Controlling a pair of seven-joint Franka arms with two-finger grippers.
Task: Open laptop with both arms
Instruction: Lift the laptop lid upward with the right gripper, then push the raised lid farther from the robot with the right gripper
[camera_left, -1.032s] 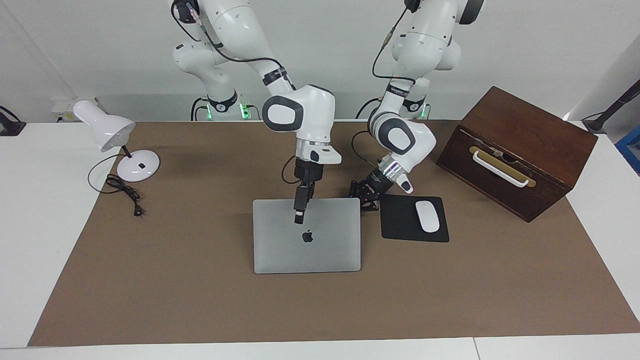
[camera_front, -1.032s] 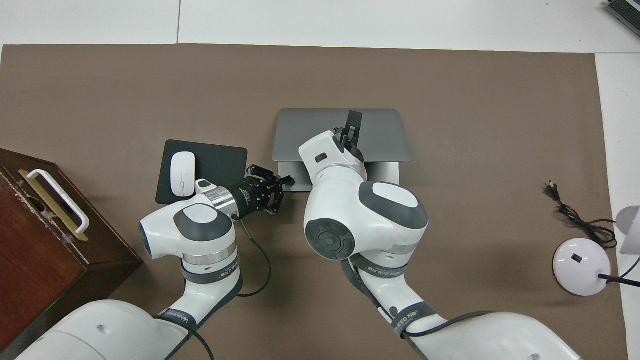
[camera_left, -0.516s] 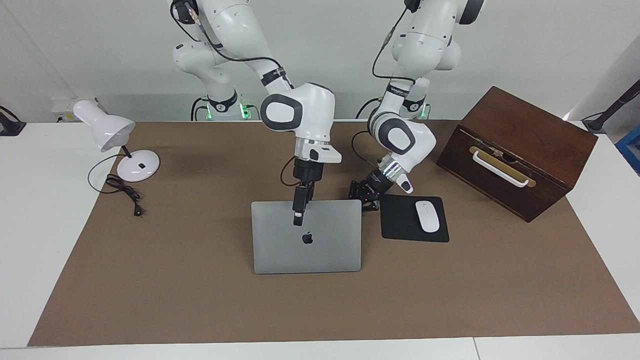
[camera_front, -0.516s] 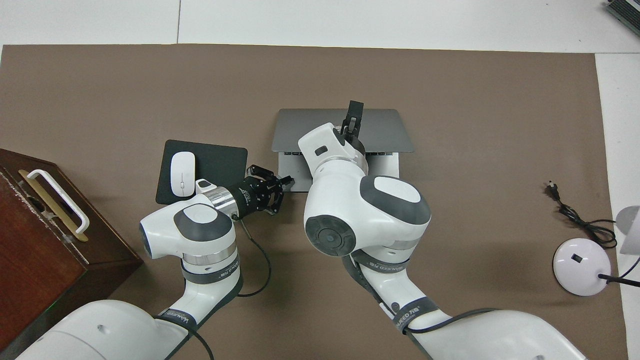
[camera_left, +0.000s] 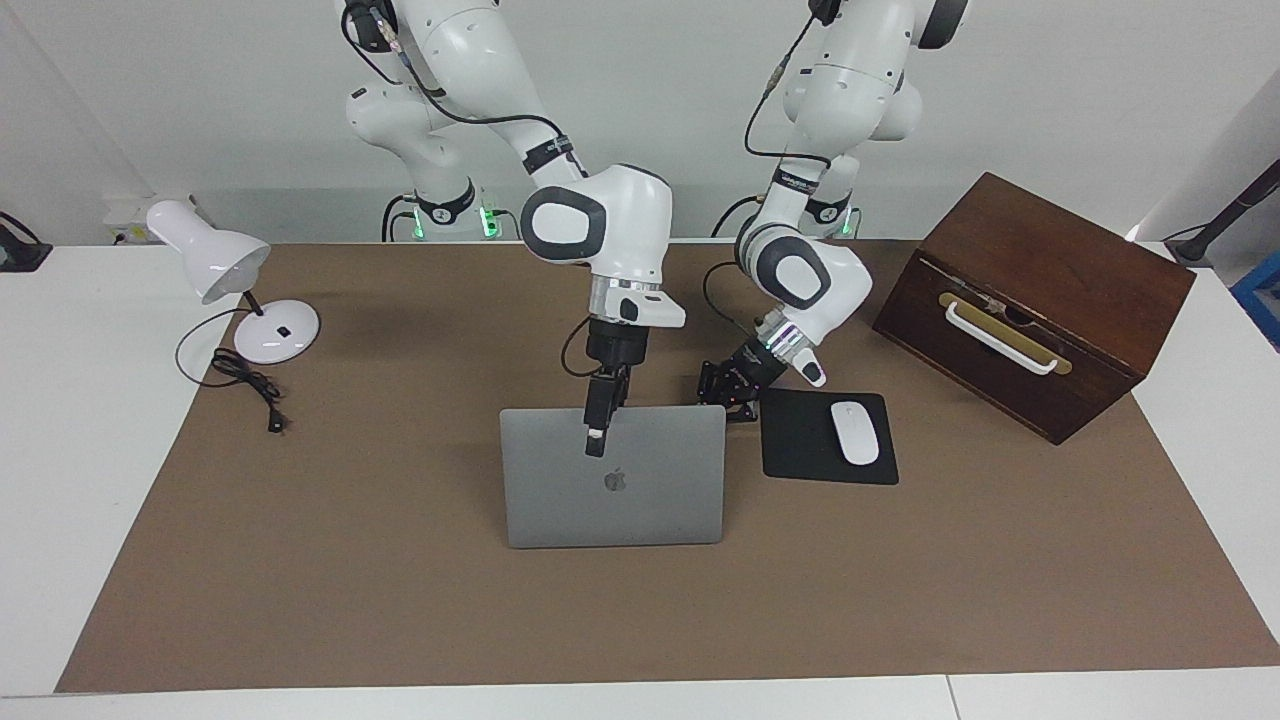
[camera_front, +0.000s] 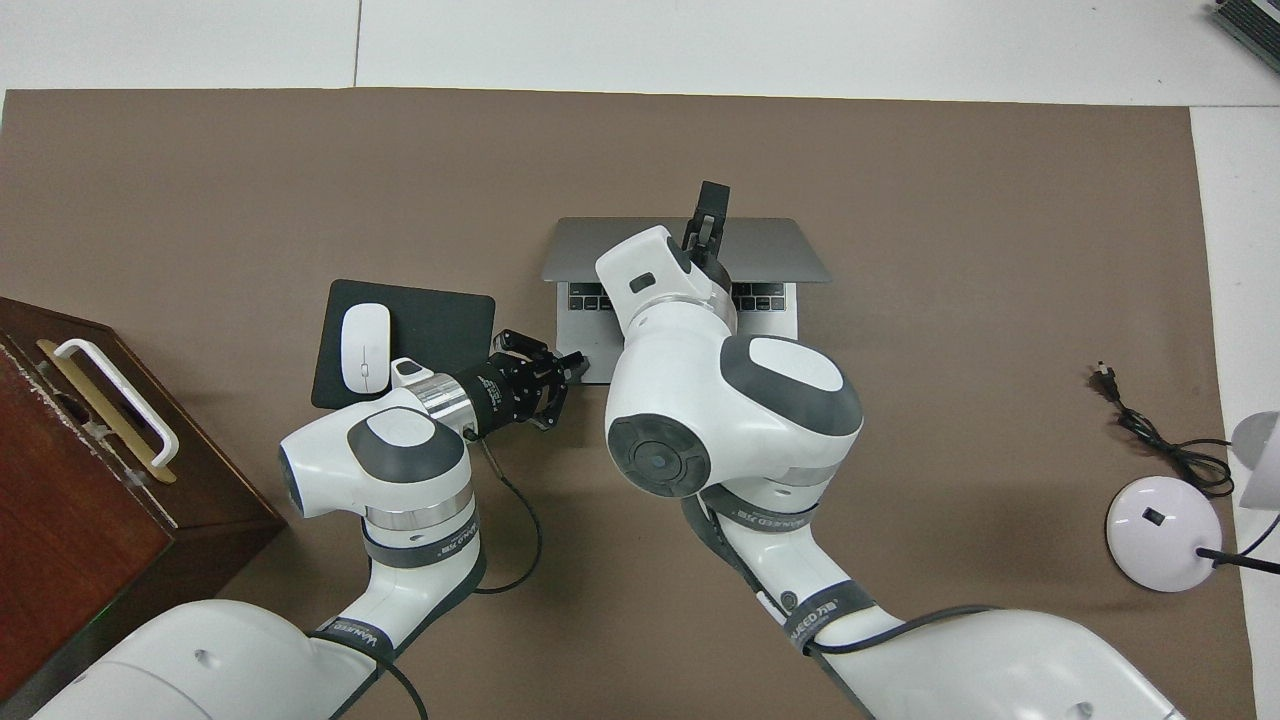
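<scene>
Wooden box (camera_left: 1035, 300) closed, contents hidden. Laptop (camera_left: 613, 490) mid-table, lid part-raised; right gripper (camera_left: 595, 440), fingers' state unclear, at its 12 o'clock edge; left gripper (camera_left: 722, 392), fingers together, at deck corner beside mouse pad (camera_left: 805, 450).

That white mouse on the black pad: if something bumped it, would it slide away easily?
Probably. The mouse looks small, smooth and glossy, so likely light and slippery to pinch. Its low, flat-lying shape suggests it would slide, not roll or tip. The mouse pad beneath may add some grip, so a light bump might barely shift it.
</scene>
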